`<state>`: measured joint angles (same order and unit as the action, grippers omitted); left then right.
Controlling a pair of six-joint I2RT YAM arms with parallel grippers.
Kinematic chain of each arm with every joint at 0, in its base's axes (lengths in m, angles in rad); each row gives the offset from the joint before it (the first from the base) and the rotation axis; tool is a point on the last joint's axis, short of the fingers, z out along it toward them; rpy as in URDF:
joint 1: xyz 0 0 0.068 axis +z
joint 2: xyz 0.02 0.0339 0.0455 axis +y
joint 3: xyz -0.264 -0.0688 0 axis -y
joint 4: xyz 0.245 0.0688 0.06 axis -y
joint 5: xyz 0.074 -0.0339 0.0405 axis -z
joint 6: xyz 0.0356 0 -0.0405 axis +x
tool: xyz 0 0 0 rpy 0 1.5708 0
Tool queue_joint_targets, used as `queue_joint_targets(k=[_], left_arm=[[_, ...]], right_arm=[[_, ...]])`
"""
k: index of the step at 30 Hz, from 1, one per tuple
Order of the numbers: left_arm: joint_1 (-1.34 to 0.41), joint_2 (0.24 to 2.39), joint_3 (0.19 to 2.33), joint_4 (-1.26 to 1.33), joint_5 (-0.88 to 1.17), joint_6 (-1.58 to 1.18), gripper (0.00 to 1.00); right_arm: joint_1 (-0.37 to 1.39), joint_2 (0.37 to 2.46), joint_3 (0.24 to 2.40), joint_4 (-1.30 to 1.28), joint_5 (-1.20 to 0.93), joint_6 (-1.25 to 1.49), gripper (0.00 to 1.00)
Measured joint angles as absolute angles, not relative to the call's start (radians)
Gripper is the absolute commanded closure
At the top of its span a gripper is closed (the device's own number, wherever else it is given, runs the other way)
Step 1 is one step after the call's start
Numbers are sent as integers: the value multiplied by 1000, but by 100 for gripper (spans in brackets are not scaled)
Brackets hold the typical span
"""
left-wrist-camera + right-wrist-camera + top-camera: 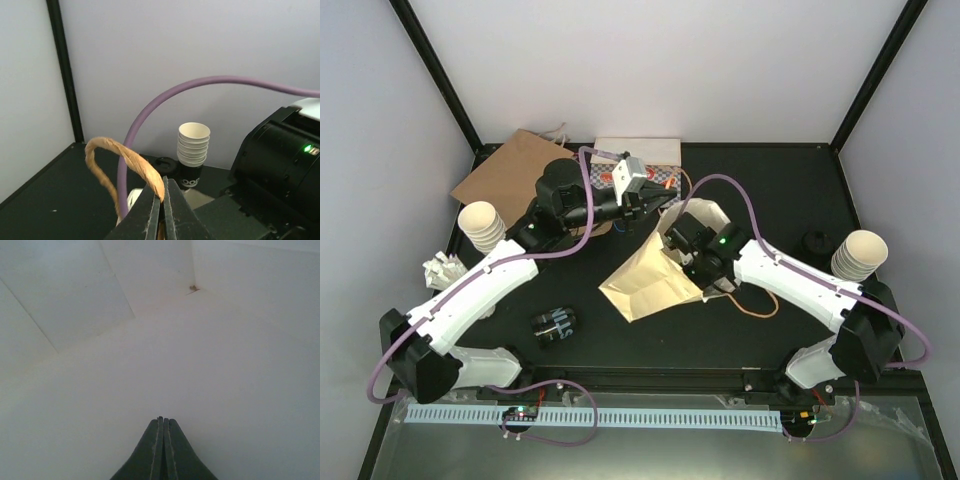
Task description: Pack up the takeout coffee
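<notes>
A cream paper bag [650, 285] lies on its side mid-table, its mouth toward the back right. My left gripper [162, 194] is shut on the bag's twisted brown handle [125, 156] and holds it up above the mouth [665, 200]. My right gripper [163, 421] is shut and empty, reaching into the bag; only the white bag wall [160, 340] shows round it. A round black lid [817, 242], likely the takeout coffee, stands at the right by a cup stack. It also shows in the left wrist view [167, 163]. The cup under it is hidden.
A stack of lidless cups [860, 252] stands at the right, and another stack [482, 225] at the left. A flat brown bag [515, 165] lies at the back left. Crumpled paper [442, 270] and a dark cup on its side [555, 323] lie left of the bag.
</notes>
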<state>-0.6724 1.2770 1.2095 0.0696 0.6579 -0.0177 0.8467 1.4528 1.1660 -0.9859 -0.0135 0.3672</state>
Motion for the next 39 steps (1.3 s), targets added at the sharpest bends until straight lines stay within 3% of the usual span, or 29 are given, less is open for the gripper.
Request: queue_joint_targets(k=[12, 26, 28, 30, 32, 39], left_arm=[[-645, 1250, 1142, 137, 553, -153, 99], [-593, 1364, 1047, 213, 527, -284, 97], [-587, 1364, 1044, 215, 527, -287, 89], [-582, 1364, 1044, 218, 527, -288, 73], [-580, 1364, 1044, 218, 527, -288, 56], [-577, 1333, 1044, 179, 514, -274, 15]], right_arm=[[836, 1496, 1402, -1227, 406, 363, 94], [830, 1530, 1507, -1193, 394, 284, 89], [830, 1523, 1531, -1180, 382, 271, 83], [829, 1508, 1555, -1167, 368, 256, 76], [829, 1488, 1582, -1155, 350, 237, 75], [829, 1446, 1670, -1122, 329, 208, 74]])
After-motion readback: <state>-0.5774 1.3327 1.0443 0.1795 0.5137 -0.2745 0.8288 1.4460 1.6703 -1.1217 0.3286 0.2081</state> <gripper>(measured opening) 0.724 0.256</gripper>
